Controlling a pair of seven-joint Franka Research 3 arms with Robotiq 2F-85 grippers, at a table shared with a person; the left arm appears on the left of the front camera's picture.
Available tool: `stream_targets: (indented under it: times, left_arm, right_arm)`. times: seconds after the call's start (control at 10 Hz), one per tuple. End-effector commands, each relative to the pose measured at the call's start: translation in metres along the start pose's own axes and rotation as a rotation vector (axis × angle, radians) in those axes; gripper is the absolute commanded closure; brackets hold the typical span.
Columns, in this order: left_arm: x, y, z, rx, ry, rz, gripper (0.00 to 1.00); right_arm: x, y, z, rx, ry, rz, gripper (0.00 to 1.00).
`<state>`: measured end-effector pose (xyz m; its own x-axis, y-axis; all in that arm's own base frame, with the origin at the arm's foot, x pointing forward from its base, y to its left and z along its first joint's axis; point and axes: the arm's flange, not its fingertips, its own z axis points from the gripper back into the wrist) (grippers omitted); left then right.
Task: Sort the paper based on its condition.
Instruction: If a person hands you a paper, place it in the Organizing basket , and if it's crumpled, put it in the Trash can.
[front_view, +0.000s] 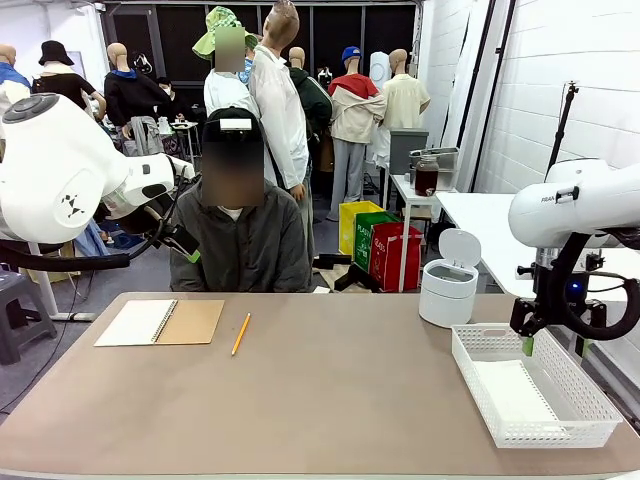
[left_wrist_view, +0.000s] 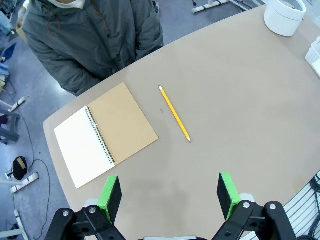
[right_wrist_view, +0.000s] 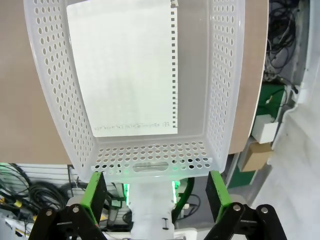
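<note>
The paper (right_wrist_view: 125, 70) is a flat white sheet with torn spiral holes along one edge. It lies on the floor of the white perforated basket (right_wrist_view: 155, 160). My right gripper (right_wrist_view: 157, 195) hangs open over the basket's near end, holding nothing. From the front, the paper (front_view: 515, 392) rests in the basket (front_view: 580, 425) at the table's right, under the right gripper (front_view: 553, 347). My left gripper (left_wrist_view: 170, 197) is open and empty, high above the table's left half. In the front view the left gripper (front_view: 180, 240) is raised at the left.
A spiral notebook (left_wrist_view: 105, 132) with a brown cover lies open near the person (left_wrist_view: 90, 35), with a yellow pencil (left_wrist_view: 174, 113) beside it. A small white lidded bin (front_view: 447, 283) stands behind the basket. The person sits at the far side, hands out of sight.
</note>
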<state>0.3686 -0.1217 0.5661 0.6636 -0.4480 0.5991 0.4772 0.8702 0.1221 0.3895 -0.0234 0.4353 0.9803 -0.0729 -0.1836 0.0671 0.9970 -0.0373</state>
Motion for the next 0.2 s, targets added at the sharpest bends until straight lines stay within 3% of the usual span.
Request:
stream_targets:
  times: [0.0,0.1]
  left_arm:
    - [0.0000,0.0012,0.0011,-0.002,0.005,0.003,0.00]
    - [0.0000,0.0012,0.0011,-0.002,0.005,0.003,0.00]
  right_arm:
    - [0.0001,-0.0017,-0.0012,0.007,-0.001,0.016,0.00]
    - [0.0001,-0.0017,-0.0012,0.007,-0.001,0.016,0.00]
